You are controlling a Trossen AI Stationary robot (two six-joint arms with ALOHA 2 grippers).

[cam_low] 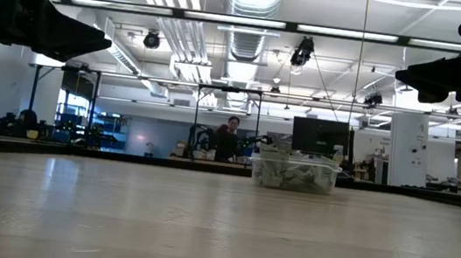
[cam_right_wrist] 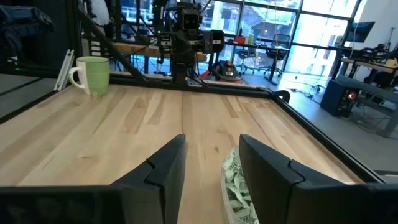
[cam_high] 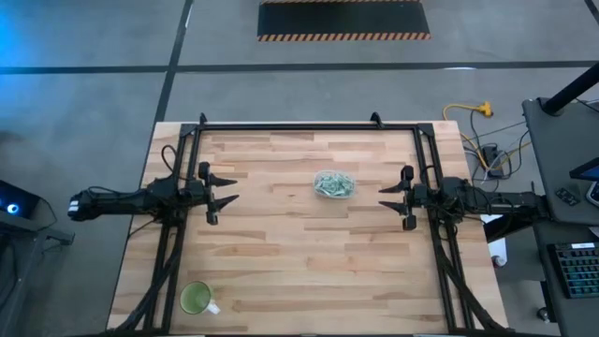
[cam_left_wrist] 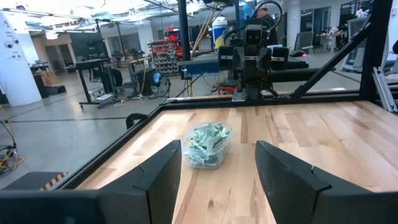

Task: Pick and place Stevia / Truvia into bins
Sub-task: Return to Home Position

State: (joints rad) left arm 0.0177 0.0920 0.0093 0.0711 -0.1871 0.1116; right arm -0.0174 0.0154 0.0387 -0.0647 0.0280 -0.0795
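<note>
In the overhead frame, the left gripper [cam_high: 227,189] hangs at middle left over the wooden table [cam_high: 281,262], its fingers part open and holding nothing. A green cup [cam_high: 197,299] stands at lower left. Just right of centre sits the clear plastic tub [cam_left_wrist: 208,163], heaped with pale green Stevia sachets [cam_high: 334,185]. At middle right the right gripper [cam_high: 386,198] points toward it, near but apart, its fingers likewise part open and empty.
</note>
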